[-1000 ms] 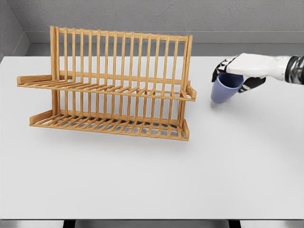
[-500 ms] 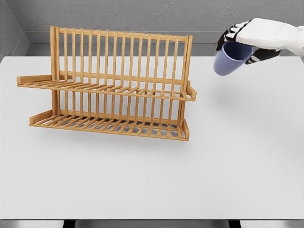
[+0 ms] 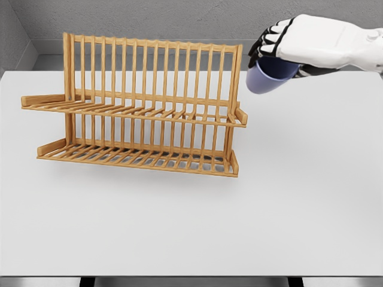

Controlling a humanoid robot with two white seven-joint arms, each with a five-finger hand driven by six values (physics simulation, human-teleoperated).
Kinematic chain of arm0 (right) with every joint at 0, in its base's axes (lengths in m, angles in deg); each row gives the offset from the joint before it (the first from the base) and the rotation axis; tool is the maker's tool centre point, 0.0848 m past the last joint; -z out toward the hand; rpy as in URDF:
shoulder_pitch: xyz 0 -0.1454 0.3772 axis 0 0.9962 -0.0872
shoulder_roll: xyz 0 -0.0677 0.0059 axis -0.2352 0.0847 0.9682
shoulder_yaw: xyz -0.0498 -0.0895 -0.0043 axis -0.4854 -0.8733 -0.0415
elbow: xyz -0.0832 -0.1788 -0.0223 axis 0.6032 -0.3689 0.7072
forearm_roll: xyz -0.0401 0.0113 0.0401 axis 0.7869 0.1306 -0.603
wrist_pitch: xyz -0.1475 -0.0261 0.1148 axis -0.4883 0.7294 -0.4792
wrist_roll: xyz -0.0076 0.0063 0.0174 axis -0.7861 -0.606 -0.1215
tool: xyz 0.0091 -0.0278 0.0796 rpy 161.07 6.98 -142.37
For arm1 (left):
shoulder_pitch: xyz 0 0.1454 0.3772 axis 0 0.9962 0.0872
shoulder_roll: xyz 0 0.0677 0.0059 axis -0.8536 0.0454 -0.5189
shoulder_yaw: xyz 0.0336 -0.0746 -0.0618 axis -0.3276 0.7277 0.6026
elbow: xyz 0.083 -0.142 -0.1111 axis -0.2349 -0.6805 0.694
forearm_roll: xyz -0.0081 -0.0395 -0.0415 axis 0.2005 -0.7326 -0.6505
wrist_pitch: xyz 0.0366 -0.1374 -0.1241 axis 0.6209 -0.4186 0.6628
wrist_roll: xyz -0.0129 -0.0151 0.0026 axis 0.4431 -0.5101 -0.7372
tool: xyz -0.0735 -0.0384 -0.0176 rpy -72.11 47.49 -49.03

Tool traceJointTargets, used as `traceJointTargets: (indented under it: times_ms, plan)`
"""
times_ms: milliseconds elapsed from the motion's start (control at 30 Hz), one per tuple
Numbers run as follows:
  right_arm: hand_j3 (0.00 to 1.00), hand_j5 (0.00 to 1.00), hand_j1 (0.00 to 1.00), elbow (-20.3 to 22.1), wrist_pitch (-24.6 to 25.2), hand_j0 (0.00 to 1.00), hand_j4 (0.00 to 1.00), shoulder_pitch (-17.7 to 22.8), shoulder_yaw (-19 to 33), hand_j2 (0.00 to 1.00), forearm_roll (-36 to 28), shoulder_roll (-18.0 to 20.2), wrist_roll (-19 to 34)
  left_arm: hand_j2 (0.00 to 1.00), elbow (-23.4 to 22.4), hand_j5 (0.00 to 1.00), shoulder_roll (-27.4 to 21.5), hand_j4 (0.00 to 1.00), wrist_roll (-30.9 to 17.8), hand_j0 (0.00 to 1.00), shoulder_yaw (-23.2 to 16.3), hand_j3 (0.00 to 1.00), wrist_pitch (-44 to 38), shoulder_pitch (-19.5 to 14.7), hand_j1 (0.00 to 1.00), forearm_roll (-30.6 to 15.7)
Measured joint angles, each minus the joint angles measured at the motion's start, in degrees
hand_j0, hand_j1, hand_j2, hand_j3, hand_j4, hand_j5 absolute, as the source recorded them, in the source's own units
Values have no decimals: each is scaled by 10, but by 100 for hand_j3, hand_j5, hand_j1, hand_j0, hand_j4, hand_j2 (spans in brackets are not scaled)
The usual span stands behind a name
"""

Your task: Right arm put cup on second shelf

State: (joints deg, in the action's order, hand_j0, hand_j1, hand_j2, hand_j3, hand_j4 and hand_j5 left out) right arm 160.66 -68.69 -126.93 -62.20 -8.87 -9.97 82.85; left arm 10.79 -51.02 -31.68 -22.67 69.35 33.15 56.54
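The right hand [image 3: 299, 45] comes into the head view from the right edge, at about 2 o'clock from the middle of the picture. Its white back faces up and its dark-jointed fingers [image 3: 267, 40] are curled over the rim of a blue cup [image 3: 267, 76] — so the hand is grasping the cup from above. The cup hangs under the palm, tilted, with its open mouth turned toward the hand and its rounded body pointing down and to the left. It is in the air, well above the white bench [image 3: 191, 221], and it touches nothing except the hand.

The wooden dish rack [image 3: 140, 107] stands on the bench at about 10 o'clock from the middle of the picture. It has a tall back wall of thin upright bars and two slatted shelves, one above the other. The upper shelf [image 3: 137, 112] runs from the left end of the rack to its right end; the lower shelf [image 3: 137, 158] lies just over the bench surface. Both shelves carry no object.

The cup is at about 1 o'clock from the right end of the rack, just beside the top of the right post [image 3: 237, 66] and higher than the upper shelf. A small gap shows between the cup and the post — they do not touch.

The bench fills most of the view; behind it a grey wall [image 3: 179, 18] rises at 12 o'clock.
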Motion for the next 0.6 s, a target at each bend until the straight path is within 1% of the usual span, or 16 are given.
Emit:
traceJointTargets:
  times_ms: [167, 300, 433, 600]
  plan:
    - [58, 58, 58, 14, 0, 58, 58, 2, -10, 58, 0, -8, 0, 100, 0, 100, 0, 100, 0, 100, 0, 100, 0, 0, 100, 0]
    - [58, 58, 58, 16, 2, 58, 58, -2, -28, 58, 0, -21, 0, 100, 0, 100, 0, 100, 0, 100, 0, 100, 0, 0, 100, 0]
    - [58, 58, 58, 17, 6, 58, 58, -17, -48, 58, -1, -28, 0, 100, 0, 100, 0, 100, 0, 100, 0, 100, 0, 0, 100, 0]
    - [58, 58, 58, 17, 8, 58, 58, -18, -71, 58, 1, -42, -1, 100, 0, 100, 0, 100, 0, 100, 0, 100, 0, 0, 100, 0]
